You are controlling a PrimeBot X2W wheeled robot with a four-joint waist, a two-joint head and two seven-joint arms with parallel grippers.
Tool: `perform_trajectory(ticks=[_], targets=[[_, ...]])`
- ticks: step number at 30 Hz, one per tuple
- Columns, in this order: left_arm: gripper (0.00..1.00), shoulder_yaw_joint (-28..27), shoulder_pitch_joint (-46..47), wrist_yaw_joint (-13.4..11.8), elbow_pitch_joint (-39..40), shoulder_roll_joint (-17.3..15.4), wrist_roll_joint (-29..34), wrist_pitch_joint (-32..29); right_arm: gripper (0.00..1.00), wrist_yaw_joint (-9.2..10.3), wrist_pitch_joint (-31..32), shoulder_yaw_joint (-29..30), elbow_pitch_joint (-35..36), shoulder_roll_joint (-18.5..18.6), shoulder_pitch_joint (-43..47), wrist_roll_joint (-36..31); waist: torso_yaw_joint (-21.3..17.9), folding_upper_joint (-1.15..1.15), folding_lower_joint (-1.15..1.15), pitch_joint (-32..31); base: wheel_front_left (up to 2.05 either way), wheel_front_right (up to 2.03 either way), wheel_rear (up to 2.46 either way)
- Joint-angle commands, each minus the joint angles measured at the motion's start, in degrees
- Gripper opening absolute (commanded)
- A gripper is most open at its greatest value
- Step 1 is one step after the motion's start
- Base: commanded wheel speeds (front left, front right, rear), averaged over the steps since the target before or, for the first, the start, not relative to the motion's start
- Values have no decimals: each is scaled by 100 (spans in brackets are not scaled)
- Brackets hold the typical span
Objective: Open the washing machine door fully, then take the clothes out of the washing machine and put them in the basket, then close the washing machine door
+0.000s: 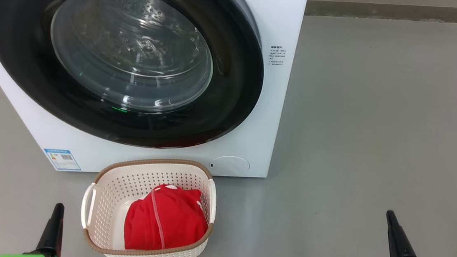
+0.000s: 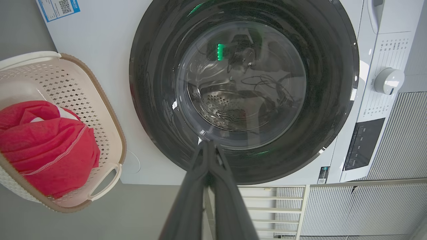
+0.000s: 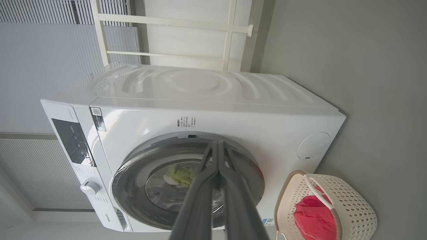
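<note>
A: Door?
B: The washing machine door (image 1: 132,49) lies against the front of the washing machine (image 1: 274,120), black rim flat to the white face. A pale sliver runs along its right edge in the head view; cannot tell if it is latched.
A: Clothes?
B: The clothes (image 1: 165,218), one red bundle, sit in the basket (image 1: 155,161), which stands on the floor (image 1: 378,117) just before the machine, below the door. Steel drum (image 2: 227,106) visible through the glass.
A: Grippers?
B: Left gripper (image 1: 58,209): fingers pressed together, holding nothing, low and just left of the basket. Right gripper (image 1: 390,217): likewise pinched together, holding nothing, well out to the right over the floor.
A: What remains, by your reckoning?
B: Little or nothing. If the door wants a last press, it lies ahead and up-view of both tips. The left is nearer the door's face; the right sits on the side of that pale edge, but farther off. I'd press at that right edge
</note>
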State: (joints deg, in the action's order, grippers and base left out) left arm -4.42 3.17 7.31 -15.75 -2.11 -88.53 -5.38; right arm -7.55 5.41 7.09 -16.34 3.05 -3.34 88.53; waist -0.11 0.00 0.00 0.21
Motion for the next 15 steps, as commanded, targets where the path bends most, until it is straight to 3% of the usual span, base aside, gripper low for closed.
perform_trajectory(ticks=[1,15], targets=[[0,-201,261,17,164,-79,-131,-50,0,6,48,-81,197,3,-266,140,2,0,0,-1,0,0,0],[0,-212,302,18,172,-76,-362,-112,0,6,112,-52,232,-17,-285,359,11,0,0,-3,0,0,0]])
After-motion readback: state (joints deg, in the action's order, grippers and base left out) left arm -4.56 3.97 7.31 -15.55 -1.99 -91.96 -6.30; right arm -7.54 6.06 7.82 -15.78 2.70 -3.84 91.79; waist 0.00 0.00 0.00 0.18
